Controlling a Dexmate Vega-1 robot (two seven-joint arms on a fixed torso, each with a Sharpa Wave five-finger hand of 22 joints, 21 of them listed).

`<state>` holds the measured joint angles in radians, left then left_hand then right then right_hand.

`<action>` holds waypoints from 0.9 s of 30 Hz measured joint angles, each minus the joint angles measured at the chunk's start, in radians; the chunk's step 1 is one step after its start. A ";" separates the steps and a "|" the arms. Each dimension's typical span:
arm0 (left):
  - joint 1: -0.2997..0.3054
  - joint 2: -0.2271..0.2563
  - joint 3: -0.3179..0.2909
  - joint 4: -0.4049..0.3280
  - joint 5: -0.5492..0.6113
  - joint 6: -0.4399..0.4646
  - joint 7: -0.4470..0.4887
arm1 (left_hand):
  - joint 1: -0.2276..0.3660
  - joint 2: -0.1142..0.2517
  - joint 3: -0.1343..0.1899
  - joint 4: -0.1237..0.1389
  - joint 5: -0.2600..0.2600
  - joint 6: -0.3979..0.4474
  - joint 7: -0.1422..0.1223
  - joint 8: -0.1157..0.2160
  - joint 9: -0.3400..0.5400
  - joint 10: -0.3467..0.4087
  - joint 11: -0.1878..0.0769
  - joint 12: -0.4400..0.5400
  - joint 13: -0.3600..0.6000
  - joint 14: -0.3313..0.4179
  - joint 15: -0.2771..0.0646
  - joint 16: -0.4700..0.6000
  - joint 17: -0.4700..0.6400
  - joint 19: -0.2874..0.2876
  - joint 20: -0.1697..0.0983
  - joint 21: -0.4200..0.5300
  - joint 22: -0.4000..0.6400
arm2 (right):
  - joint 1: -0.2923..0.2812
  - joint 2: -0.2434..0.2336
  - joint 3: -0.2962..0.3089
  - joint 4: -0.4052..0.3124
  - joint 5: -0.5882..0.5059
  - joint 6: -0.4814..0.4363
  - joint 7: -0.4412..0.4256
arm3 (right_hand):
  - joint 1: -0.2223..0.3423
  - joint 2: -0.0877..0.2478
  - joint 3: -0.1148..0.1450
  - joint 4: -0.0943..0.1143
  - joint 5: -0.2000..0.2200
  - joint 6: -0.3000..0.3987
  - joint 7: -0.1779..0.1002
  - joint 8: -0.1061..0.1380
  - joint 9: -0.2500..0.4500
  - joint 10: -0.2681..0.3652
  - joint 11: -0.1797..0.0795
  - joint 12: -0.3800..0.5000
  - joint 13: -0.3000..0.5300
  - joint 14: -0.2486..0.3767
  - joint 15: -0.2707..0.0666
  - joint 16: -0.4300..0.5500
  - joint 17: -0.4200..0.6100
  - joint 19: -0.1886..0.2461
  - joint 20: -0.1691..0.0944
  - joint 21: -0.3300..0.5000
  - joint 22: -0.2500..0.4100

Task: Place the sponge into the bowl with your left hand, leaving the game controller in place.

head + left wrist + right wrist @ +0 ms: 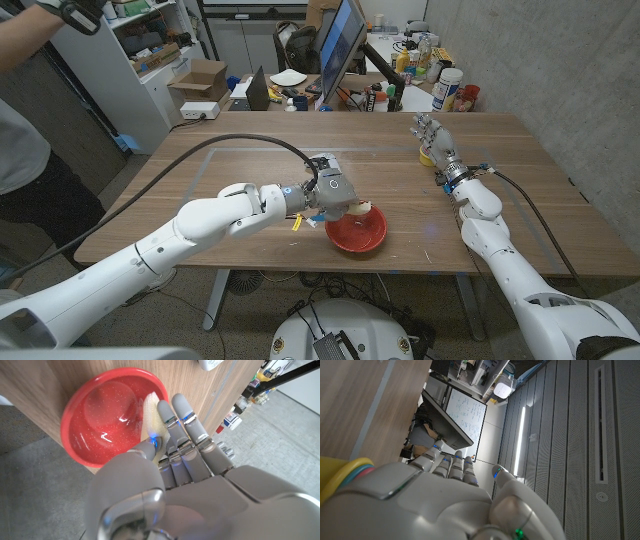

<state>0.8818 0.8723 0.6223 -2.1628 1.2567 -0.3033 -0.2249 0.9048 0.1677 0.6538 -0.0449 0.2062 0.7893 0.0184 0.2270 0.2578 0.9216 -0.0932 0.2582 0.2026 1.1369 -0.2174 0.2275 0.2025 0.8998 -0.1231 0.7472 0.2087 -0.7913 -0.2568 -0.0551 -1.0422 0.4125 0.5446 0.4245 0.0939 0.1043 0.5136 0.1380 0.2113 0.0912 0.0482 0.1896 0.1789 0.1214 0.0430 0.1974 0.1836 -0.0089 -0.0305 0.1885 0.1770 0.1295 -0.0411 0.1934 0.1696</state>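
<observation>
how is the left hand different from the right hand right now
The left hand holds a pale sponge over the red bowl near the table's front edge; the right hand holds nothing. The left hand's fingers curl around the sponge; the right hand's fingers are straighter, beside a yellow object. Both are grey and white.

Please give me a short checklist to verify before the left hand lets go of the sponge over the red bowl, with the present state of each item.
1. Sponge held: the left hand pinches the pale sponge between its fingers. Ok.
2. Sponge above the bowl: in the left wrist view it hangs at the rim of the red bowl, partly over the inside. Ok, but close to the edge.
3. Bowl free to receive: its inside looks bare. Ok.
4. Bowl position: it sits near the table front edge. Ok, with care.
5. Right hand away from the bowl: it stands far off beside a yellow object. Ok.
6. Game controller untouched: cannot tell.
</observation>
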 measured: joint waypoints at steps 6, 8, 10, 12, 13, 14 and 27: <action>-0.020 0.002 0.037 0.010 0.083 -0.019 0.035 | 0.000 0.000 0.000 0.000 0.000 0.000 0.000 -0.001 0.000 0.001 -0.001 0.000 0.000 0.000 0.000 0.000 0.000 -0.006 0.006 0.004 0.000 | 0.006 0.002 0.007 0.015 0.002 0.004 0.010 | 0.000 0.000 0.000 0.000 0.000 0.000 0.000 0.000 0.000 0.000 0.000 0.000 0.000 0.006 -0.006 0.000 0.000 0.000 0.000 0.000 0.000; -0.022 0.002 0.041 0.010 0.104 -0.025 0.046 | -0.001 0.001 0.000 0.000 0.000 0.000 0.000 0.000 0.000 0.002 -0.002 0.000 0.000 0.000 0.000 0.000 0.000 -0.006 0.006 0.004 0.000 | 0.008 0.003 0.011 0.022 0.002 0.006 0.013 | 0.000 0.000 0.000 0.000 0.000 0.000 0.000 0.000 0.000 0.000 0.000 0.000 0.000 0.006 -0.006 0.000 0.000 0.000 0.000 0.000 0.000; -0.022 0.002 0.041 0.010 0.121 -0.029 0.054 | -0.002 0.002 0.000 0.000 0.000 0.000 0.000 0.001 -0.001 0.002 -0.002 0.000 0.000 0.000 0.000 0.000 0.000 -0.006 0.006 0.004 0.000 | 0.010 0.004 0.013 0.027 0.002 0.006 0.013 | 0.000 0.000 0.000 0.000 0.000 0.000 0.000 0.000 0.000 0.000 0.000 0.000 0.000 0.006 -0.006 0.000 0.000 0.000 0.000 0.000 0.000; -0.037 0.007 0.070 0.014 0.143 -0.034 0.064 | -0.002 0.002 0.000 0.000 0.000 0.000 0.000 0.003 -0.001 0.002 -0.002 0.000 0.000 0.000 0.000 0.000 0.000 -0.006 0.006 0.004 0.000 | 0.012 0.005 0.015 0.033 0.002 0.009 0.021 | 0.000 0.000 0.000 0.000 0.000 0.000 0.000 0.000 0.000 0.000 0.000 0.000 0.000 0.006 -0.006 0.000 0.000 0.000 0.000 0.000 0.000; -0.042 0.009 0.078 0.015 0.158 -0.038 0.072 | -0.002 0.002 0.000 0.000 0.000 0.000 0.000 0.003 0.000 0.002 -0.001 0.000 0.000 0.000 0.000 0.000 0.000 -0.006 0.006 0.004 0.000 | 0.014 0.006 0.017 0.037 0.003 0.010 0.023 | 0.000 0.000 0.000 0.000 0.000 0.000 0.000 0.000 0.000 0.000 0.000 0.000 0.000 0.006 -0.006 0.000 0.000 0.000 0.000 0.000 0.000; -0.048 0.010 0.089 0.015 0.179 -0.041 0.083 | -0.002 0.002 0.000 0.000 0.000 0.000 0.000 0.003 0.000 0.002 -0.002 0.000 0.000 0.000 0.000 0.000 0.000 -0.006 0.006 0.004 0.000 | 0.016 0.007 0.019 0.042 0.003 0.011 0.026 | 0.000 0.000 0.000 0.000 0.000 0.000 0.000 0.000 0.000 0.000 0.000 0.000 0.000 0.006 -0.006 0.000 0.000 0.000 0.000 0.000 0.000; -0.077 0.033 0.151 0.017 0.318 -0.047 0.153 | -0.003 0.003 0.000 0.000 -0.001 0.000 0.000 0.003 0.000 0.002 -0.002 -0.001 0.000 0.000 0.000 0.000 0.000 -0.005 0.006 0.011 0.000 | 0.037 0.018 0.032 0.085 0.000 0.020 0.048 | 0.000 0.000 0.000 0.000 0.000 0.000 0.000 0.000 0.000 0.000 0.000 0.000 0.000 0.005 -0.005 0.000 0.000 0.000 0.000 0.000 0.000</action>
<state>0.8044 0.9057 0.7731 -2.1459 1.5748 -0.3505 -0.0716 0.9021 0.1703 0.6539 -0.0450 0.2052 0.7895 0.0181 0.2301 0.2582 0.9232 -0.0947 0.2572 0.2023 1.1371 -0.2173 0.2276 0.2025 0.8943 -0.1176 0.7586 0.2089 -0.7542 -0.2393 -0.0227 -0.9576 0.4128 0.5643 0.4728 0.0939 0.1043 0.5136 0.1380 0.2113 0.0912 0.0482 0.1897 0.1789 0.1214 0.0430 0.1974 0.1837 -0.0034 -0.0360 0.1885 0.1772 0.1295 -0.0411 0.1934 0.1696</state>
